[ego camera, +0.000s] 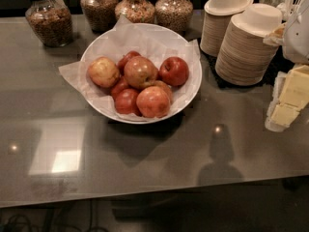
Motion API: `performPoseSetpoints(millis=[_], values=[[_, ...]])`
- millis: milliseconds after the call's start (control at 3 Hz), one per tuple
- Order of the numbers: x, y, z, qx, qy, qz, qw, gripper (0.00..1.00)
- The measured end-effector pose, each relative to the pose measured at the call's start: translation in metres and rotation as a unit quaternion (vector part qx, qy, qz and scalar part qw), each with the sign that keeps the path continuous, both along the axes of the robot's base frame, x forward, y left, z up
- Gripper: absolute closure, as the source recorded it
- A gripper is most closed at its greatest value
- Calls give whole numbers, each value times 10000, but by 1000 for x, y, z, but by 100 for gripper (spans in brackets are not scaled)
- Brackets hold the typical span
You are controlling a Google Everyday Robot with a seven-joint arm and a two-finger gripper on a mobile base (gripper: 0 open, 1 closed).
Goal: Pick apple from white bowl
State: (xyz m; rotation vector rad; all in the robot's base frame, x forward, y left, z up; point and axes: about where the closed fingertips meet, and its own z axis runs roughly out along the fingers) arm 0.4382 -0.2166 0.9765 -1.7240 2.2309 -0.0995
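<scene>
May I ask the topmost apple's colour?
Large glossy apple: mottled red over yellow-green, camera view; end effector partly seen at the right edge.

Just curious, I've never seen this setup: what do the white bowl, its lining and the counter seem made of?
White bowl: smooth matte white, perhaps ceramic or plastic; I cannot tell which. Lining: thin white paper, crinkled and folded. Counter: polished grey stone or laminate, glossy enough to mirror lights. The gripper is partly in view at the right edge.

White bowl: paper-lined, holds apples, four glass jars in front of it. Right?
Wrong on the jars: camera view shows them behind the white bowl, farther from the camera. Paper lining and apples hold. The gripper is partly in view at the right edge.
</scene>
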Motion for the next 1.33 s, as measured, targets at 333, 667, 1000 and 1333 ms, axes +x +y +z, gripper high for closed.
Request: performPoseSetpoints(millis=[333,667,1000,1333], values=[[0,1,1,10,-17,1,10000,0],[19,34,1,386,6,257,9989,0],[35,71,5,675,13,619,9958,0],[36,72,6,687,6,631,9956,0]])
